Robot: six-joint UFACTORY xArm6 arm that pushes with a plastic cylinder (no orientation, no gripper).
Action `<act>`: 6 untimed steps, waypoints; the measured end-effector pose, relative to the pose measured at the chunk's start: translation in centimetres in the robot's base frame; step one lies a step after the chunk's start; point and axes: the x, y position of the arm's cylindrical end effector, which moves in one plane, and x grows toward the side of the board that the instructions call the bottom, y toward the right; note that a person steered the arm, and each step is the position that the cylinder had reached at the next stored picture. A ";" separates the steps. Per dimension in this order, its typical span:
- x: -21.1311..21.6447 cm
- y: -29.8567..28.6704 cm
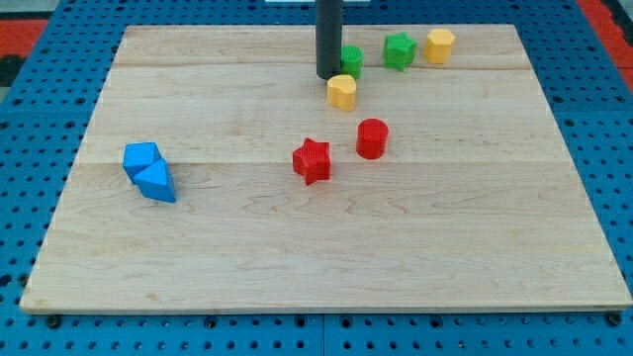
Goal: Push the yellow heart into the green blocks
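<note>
The yellow heart (341, 92) lies on the wooden board near the view's top centre. My tip (327, 75) stands just up and left of it, close to its upper left edge. A green block (351, 61) sits right behind the heart, partly hidden by my rod, and looks to touch the heart's top. A green star (400, 50) lies further to the view's right, apart from the heart.
A yellow hexagonal block (440, 44) lies right of the green star. A red cylinder (372, 137) and a red star (312, 160) lie below the heart. Two blue blocks (149, 171) touch each other at the view's left. The board (326, 257) ends near the top blocks.
</note>
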 end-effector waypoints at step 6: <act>1.6 7.6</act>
